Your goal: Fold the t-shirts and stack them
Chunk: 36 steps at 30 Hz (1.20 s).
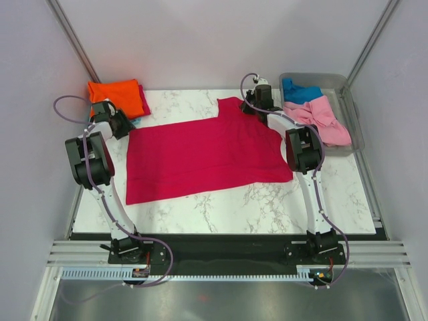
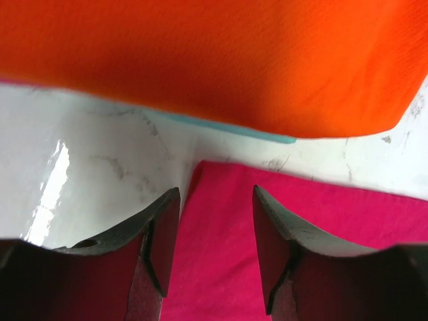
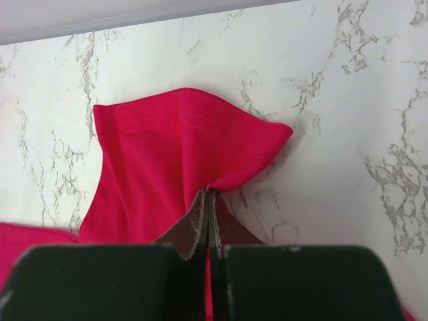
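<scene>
- From overhead, a folded orange t-shirt [image 1: 117, 92] sits at the bench's [image 1: 267, 207] far left corner. The left wrist view shows a teal edge [image 2: 227, 127] beneath it.
- The left tool [image 2: 215, 200] is released, grasping nothing, its fingers apart over the far left corner of the crimson t-shirt [image 1: 200, 157].
- The crimson t-shirt lies spread across the bench's middle.
- The right wrist view alone shows the right tool [image 3: 208, 200] clenched on that shirt's bunched, stitched edge.
- Overhead only: a tub [image 1: 314, 76] at far right holds blue [image 1: 297, 90] and light pink t-shirts [image 1: 324, 120].
</scene>
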{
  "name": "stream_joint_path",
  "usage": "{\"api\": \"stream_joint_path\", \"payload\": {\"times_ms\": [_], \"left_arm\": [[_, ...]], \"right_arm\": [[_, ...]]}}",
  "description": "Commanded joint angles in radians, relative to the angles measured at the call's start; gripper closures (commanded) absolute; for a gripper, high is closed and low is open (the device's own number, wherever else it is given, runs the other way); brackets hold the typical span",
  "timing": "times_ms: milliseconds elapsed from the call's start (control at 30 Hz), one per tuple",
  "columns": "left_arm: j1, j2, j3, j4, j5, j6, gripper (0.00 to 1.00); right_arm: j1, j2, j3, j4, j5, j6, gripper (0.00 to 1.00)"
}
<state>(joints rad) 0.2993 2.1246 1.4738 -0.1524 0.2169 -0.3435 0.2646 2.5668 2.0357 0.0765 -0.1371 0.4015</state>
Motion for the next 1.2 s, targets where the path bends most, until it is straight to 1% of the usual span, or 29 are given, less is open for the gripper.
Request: {"api": "stream_joint_path", "payload": {"times_ms": [0, 100, 167, 367, 567, 633, 667, 700, 767, 833, 900, 967, 1100, 1133, 1167], "left_arm": [[-0.011, 0.029, 0.085, -0.006, 0.038, 0.07, 0.44], [-0.012, 0.041, 0.109, -0.035, -0.007, 0.055, 0.44], [-0.012, 0.054, 0.138, -0.067, -0.004, 0.063, 0.44], [-0.019, 0.078, 0.149, -0.099, -0.016, 0.066, 0.5], [-0.052, 0.09, 0.172, -0.145, -0.1, 0.09, 0.5], [-0.061, 0.09, 0.178, -0.165, -0.149, 0.092, 0.49], [-0.066, 0.09, 0.177, -0.167, -0.149, 0.097, 0.49], [-0.072, 0.086, 0.174, -0.162, -0.19, 0.089, 0.49], [-0.072, 0.078, 0.162, -0.151, -0.192, 0.081, 0.48], [-0.072, 0.087, 0.172, -0.15, -0.157, 0.098, 0.49], [-0.072, 0.1, 0.189, -0.162, -0.155, 0.098, 0.54], [-0.074, 0.098, 0.189, -0.161, -0.154, 0.095, 0.63], [-0.072, 0.113, 0.209, -0.171, -0.142, 0.1, 0.74], [-0.072, 0.116, 0.215, -0.176, -0.14, 0.1, 0.79], [-0.071, 0.118, 0.218, -0.176, -0.137, 0.1, 0.8]], "right_arm": [[-0.001, -0.065, -0.003, 0.057, -0.032, 0.016, 1.0], [0.001, -0.066, -0.008, 0.058, -0.035, 0.017, 1.0], [-0.001, -0.065, -0.008, 0.059, -0.036, 0.019, 1.0], [-0.002, -0.06, -0.005, 0.06, -0.041, 0.025, 1.0], [-0.008, -0.057, -0.006, 0.062, -0.05, 0.034, 1.0], [-0.01, -0.059, -0.006, 0.062, -0.052, 0.036, 1.0], [-0.01, -0.059, -0.008, 0.063, -0.053, 0.037, 1.0], [-0.01, -0.059, -0.009, 0.065, -0.058, 0.04, 1.0], [-0.01, -0.059, -0.009, 0.066, -0.059, 0.042, 1.0], [-0.011, -0.057, -0.009, 0.068, -0.062, 0.043, 1.0], [-0.011, -0.057, -0.009, 0.068, -0.065, 0.045, 1.0], [-0.011, -0.056, -0.009, 0.071, -0.068, 0.048, 1.0], [-0.013, -0.051, -0.009, 0.072, -0.07, 0.051, 1.0], [-0.013, -0.051, -0.008, 0.072, -0.071, 0.051, 1.0], [-0.013, -0.051, -0.008, 0.072, -0.071, 0.053, 1.0]]}}
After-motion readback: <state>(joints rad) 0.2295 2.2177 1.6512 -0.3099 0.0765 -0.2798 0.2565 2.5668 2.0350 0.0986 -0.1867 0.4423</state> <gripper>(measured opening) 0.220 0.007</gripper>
